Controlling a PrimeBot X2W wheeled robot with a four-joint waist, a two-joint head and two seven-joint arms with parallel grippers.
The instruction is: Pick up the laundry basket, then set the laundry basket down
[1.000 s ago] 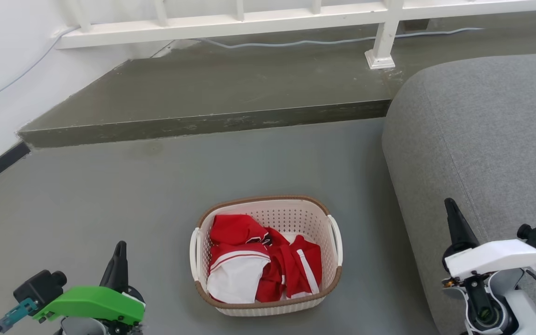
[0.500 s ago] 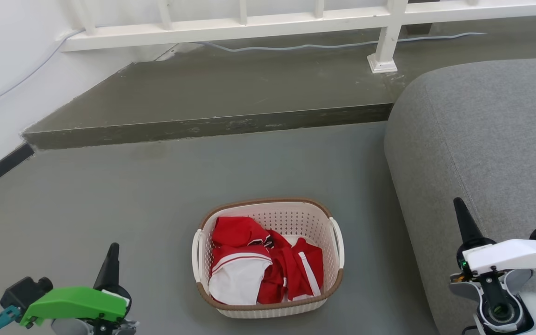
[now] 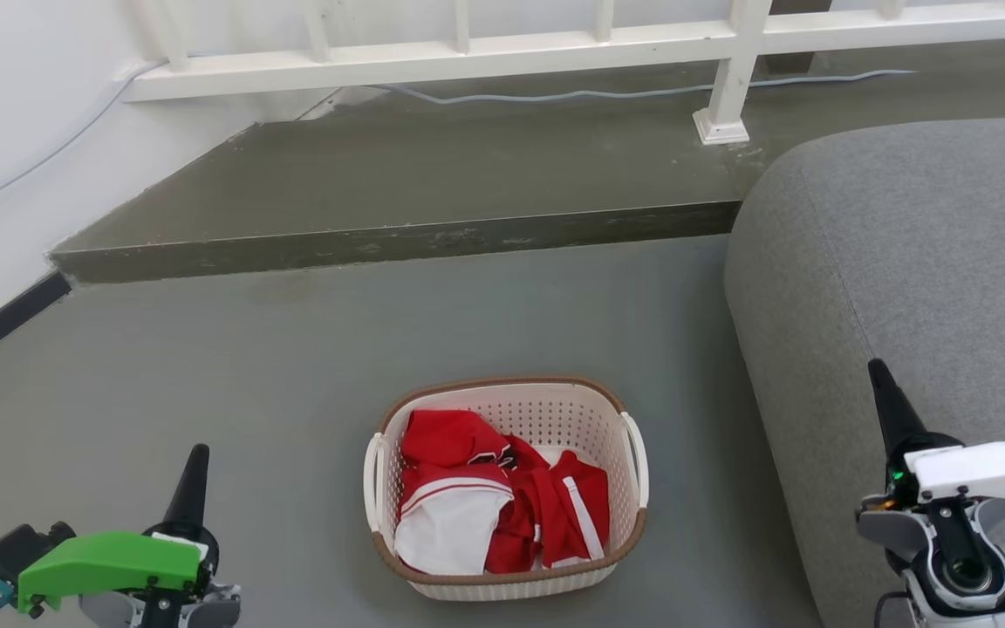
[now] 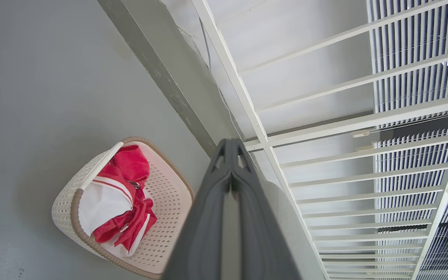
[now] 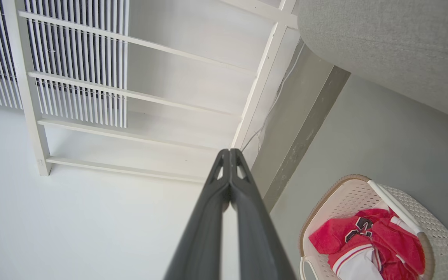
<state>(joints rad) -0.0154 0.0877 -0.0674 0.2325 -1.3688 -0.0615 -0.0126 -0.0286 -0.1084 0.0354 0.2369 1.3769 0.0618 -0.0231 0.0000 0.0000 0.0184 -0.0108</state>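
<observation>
Laundry basket sits on the grey floor, between the two arms and near the sofa; it holds red and white clothes. Left gripper and right gripper are both empty, fingers pressed together, well apart from it. Judgement: thin perforated plastic, light; walls likely to flex; soft load may shift if tilted. Best hold looks like the white side handles, one per gripper, lifted level; jaws must part first.
</observation>
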